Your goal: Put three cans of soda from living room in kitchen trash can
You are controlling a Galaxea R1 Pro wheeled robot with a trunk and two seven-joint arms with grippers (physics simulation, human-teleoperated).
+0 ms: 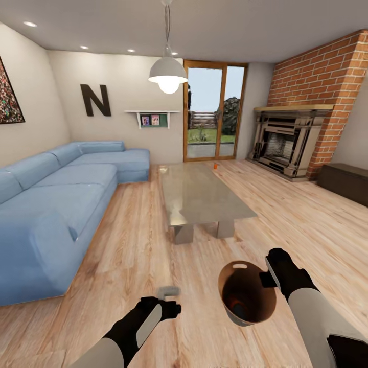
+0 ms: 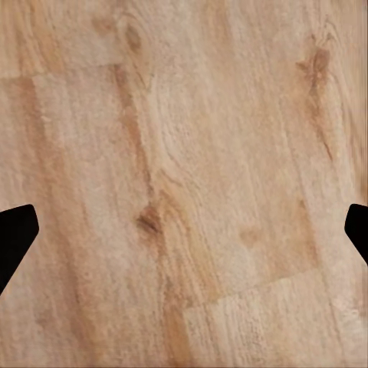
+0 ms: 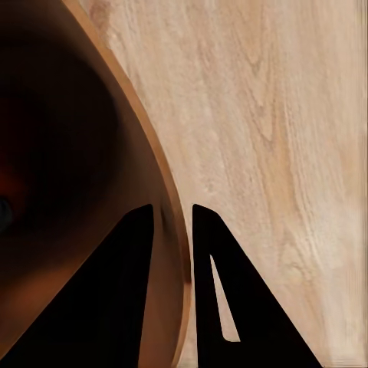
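I am in the living room with the tash can (image 1: 254, 294) held tilted above the floor, its tan inside facing me. My right gripper (image 1: 268, 279) is shut on its rim (image 3: 170, 201), one finger inside the wall and one outside. An orange-red can of soda (image 1: 237, 308) lies deep in the bin's shadowed bottom (image 3: 9, 188). Another small orange-red can of soda (image 1: 215, 165) stands on the floor just past the far right corner of the glass coffee table (image 1: 202, 197). My left gripper (image 1: 169, 293) hangs open over bare wood floor (image 2: 184, 184), holding nothing.
A light-blue corner sofa (image 1: 56, 204) fills the left side. A brick fireplace (image 1: 294, 140) and a dark low bench (image 1: 345, 181) stand at the right. Glass doors (image 1: 213, 115) are at the back. Wood floor runs on both sides of the table.
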